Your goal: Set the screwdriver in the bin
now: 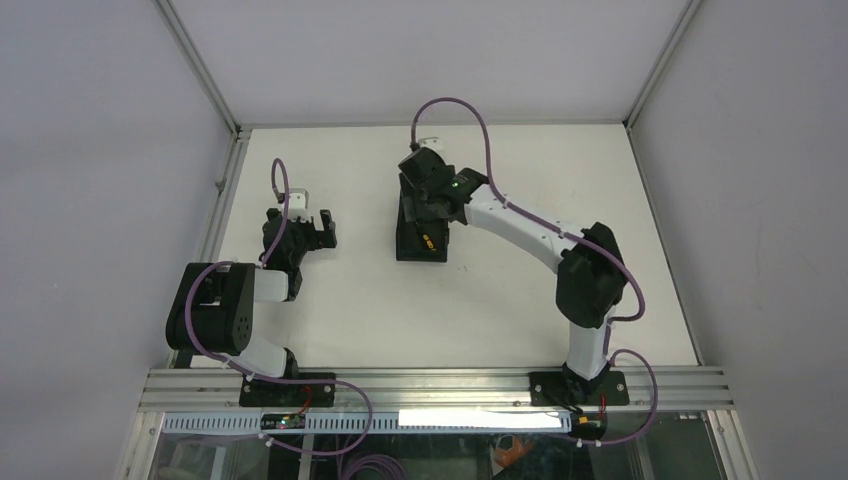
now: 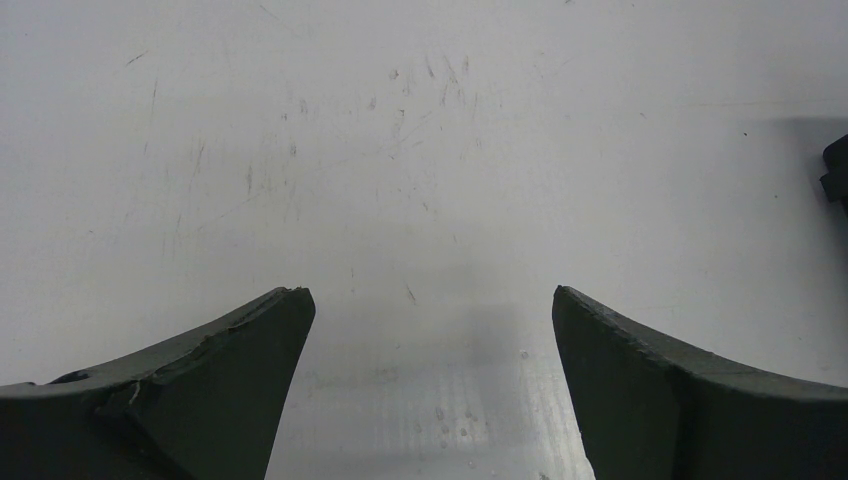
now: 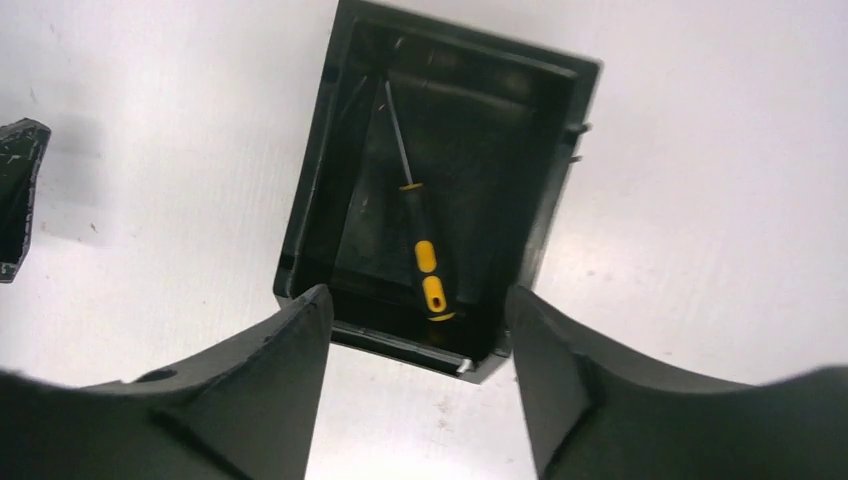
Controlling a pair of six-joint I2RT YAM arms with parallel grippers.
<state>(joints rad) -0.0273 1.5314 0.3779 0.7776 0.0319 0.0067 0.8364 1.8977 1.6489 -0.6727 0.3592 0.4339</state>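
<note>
The small black bin (image 1: 409, 243) stands on the white table mid-back; the right wrist view looks down into it (image 3: 310, 170). The screwdriver (image 3: 425, 255), with a yellow and black handle and a thin shaft, lies flat on the bin's floor, the handle toward the near wall; a spot of its yellow shows in the top view (image 1: 429, 240). My right gripper (image 1: 432, 200) (image 3: 417, 292) is open and empty, hovering above the bin's near end, apart from the screwdriver. My left gripper (image 1: 322, 228) (image 2: 430, 292) is open and empty over bare table, left of the bin.
White enclosure walls and metal frame rails border the table (image 1: 620, 200). A dark shape sits at the right edge of the left wrist view (image 2: 838, 170). A dark part, probably a left finger, shows at the left edge of the right wrist view (image 3: 20, 190).
</note>
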